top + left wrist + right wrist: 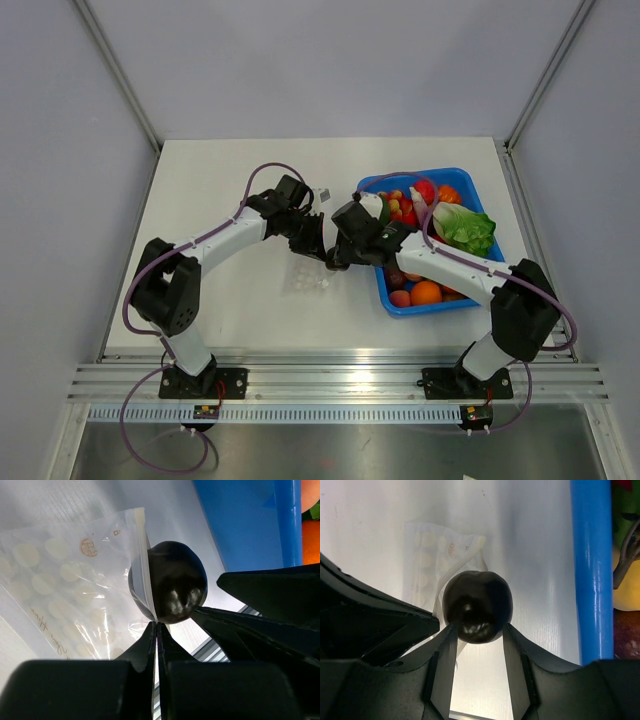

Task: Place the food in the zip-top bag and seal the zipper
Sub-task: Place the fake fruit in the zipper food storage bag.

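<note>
1. Up close, the right gripper [477,630] has both fingers part open at the food [477,605], with the dark plum sitting just beyond the tips.
2. The left gripper [156,628] is pinched tight on the zip-top bag [65,590], holding its mouth edge just under the plum.
3. The plum is at the mouth, one side tucked behind the clear film.
4. Farther right, the blue tray [467,176] holds an orange fruit [426,292], a cabbage [465,228] and more toy fruit.

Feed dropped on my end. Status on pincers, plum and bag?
Left pincer shut on bag edge. Right pincer part open by plum at bag mouth. Bag not sealed. Blue tray alongside, not blocking.
</note>
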